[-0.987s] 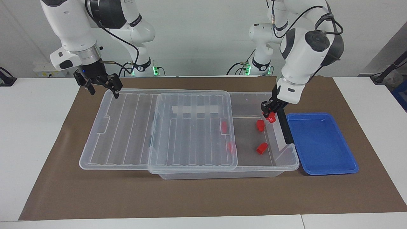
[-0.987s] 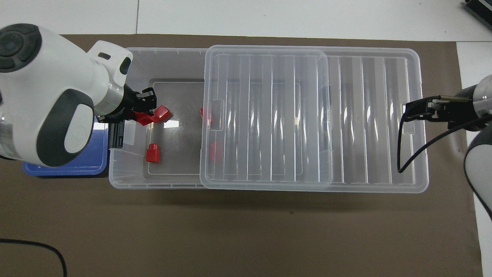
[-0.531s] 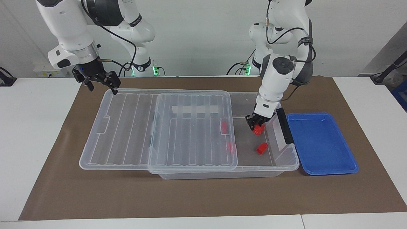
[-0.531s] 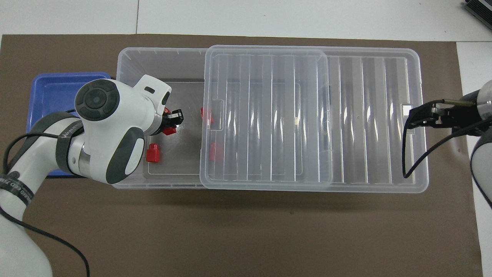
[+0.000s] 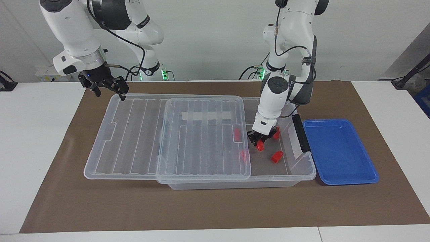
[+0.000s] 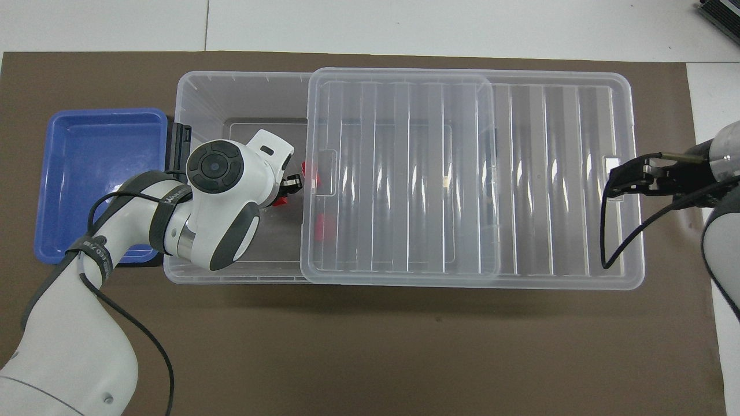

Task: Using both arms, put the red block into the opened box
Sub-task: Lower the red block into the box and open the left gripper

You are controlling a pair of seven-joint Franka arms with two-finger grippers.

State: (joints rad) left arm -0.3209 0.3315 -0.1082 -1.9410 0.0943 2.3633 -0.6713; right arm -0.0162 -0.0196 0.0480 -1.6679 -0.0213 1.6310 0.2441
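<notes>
Left tool (image 5: pixel 259 141) clamped on red block (image 5: pixel 260 145) | inside box (image 5: pixel 302 168) | right tool (image 5: pixel 106 88) wide

left end effector (image 5: pixel 259 140): carried its red block (image 5: pixel 260 145) from the box's (image 5: pixel 304 172) 3 o'clock end inward, lower
right end effector (image 5: pixel 106 88): shifted slightly

1. A white desk (image 5: pixel 40 141) carries everything here.
2. A large brown mat (image 5: pixel 208 208) lies flat on the desk and covers most of its middle, with bare white showing at both ends.
3. A shallow blue tray (image 5: pixel 339 151) rests on the mat toward the left arm's end of the desk; it has a raised rim and rounded corners.
4. Green indicator lights (image 5: pixel 163 72) glow at the edge of the desk nearest the robots.
</notes>
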